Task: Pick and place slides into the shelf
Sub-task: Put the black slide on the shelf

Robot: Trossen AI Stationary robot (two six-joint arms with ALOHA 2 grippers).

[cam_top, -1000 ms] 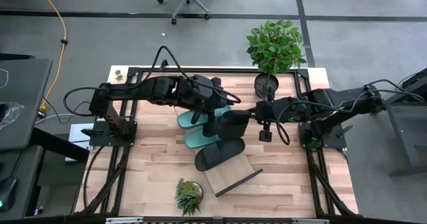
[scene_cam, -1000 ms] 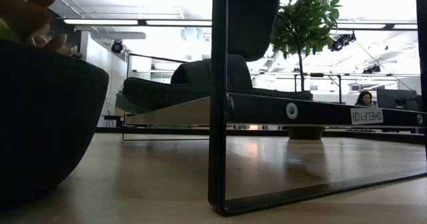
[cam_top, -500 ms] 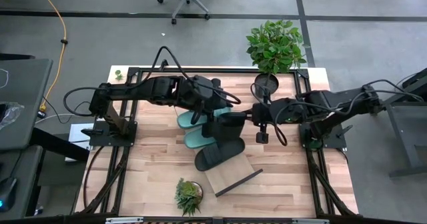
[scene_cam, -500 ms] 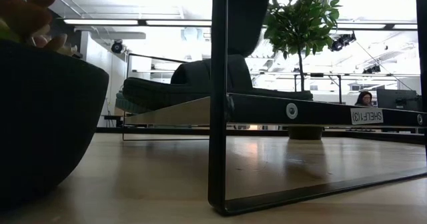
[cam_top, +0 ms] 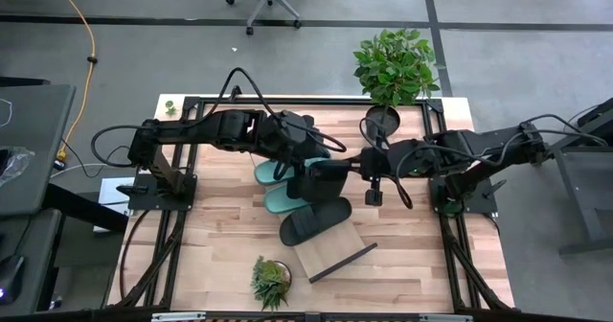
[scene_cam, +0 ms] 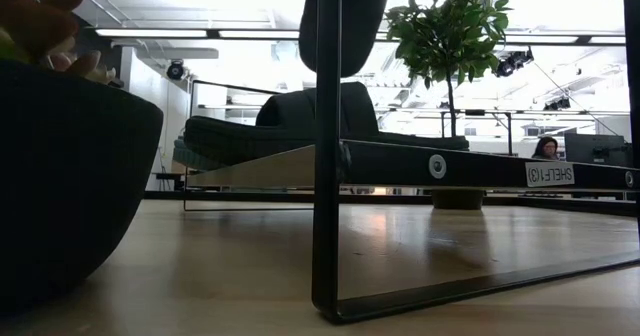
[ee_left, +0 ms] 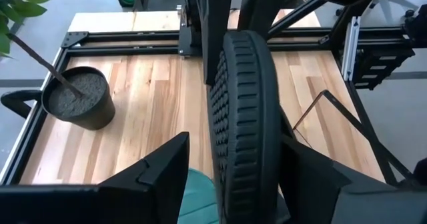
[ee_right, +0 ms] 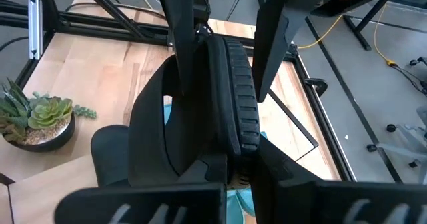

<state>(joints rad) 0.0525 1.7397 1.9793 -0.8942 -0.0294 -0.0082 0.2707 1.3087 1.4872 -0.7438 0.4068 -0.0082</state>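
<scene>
A black slide (cam_top: 330, 169) hangs on edge above the table's middle, with my right gripper (cam_top: 356, 164) shut on it. My left gripper (ee_left: 233, 144) is open; its fingers (ee_left: 160, 174) stand on either side of the slide's far end, and I cannot tell whether they touch it. Two teal slides (cam_top: 276, 173) (cam_top: 285, 199) and another black slide (cam_top: 314, 221) lie soles down, side by side on the slanted shelf (cam_top: 330, 253). In the low view the held slide (scene_cam: 350, 21) hangs high behind the shelf's frame bar (scene_cam: 325, 176). My right gripper pinches one end of the slide's sole (ee_right: 235, 141) between its two fingers. They come from the table's right, slanting down, along the slide's length. The slide is lifted clear and stands on edge, its ribbed sole rim (ee_right: 241, 97) to one side and its strap (ee_right: 150, 117) to the other.
A potted tree (cam_top: 393, 68) stands at the far right, its pot (cam_top: 381, 123) close behind my right gripper. A small succulent pot (cam_top: 270, 282) sits at the near edge beside the shelf. A person (scene_cam: 548, 148) sits far back in the room.
The black slide in my right gripper has swung a little toward the table's left and tipped further onto its edge. It now looks narrower from above and hangs slightly higher in the low view. Its far end has come in between my left gripper's fingers.
</scene>
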